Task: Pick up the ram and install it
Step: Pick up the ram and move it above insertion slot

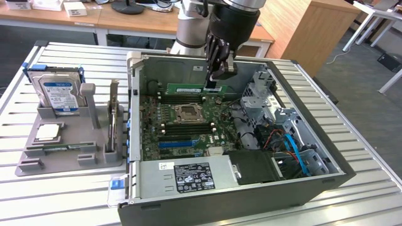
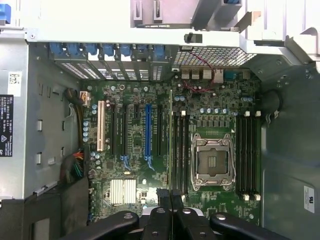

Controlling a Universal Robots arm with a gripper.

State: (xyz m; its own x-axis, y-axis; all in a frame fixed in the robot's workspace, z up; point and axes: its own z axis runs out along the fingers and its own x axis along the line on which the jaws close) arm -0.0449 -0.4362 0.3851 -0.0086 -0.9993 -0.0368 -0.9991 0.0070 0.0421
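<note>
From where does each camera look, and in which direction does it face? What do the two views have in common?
Exterior view: off the arm, high over the table, looking down into the open computer case; the arm and fingers, shut on the ram, show.
Wrist view: on the wrist, facing straight down at the motherboard; the fingers show.
Shared: the ram, the motherboard, the CPU socket.

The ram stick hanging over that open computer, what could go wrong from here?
1. The jaws grip the ram near one end, so it could tilt or slip.
2. The black memory slots are narrow; a slightly misaligned ram could jam on a slot edge.
3. The open processor socket sits right beside those slots and might get knocked.
</note>
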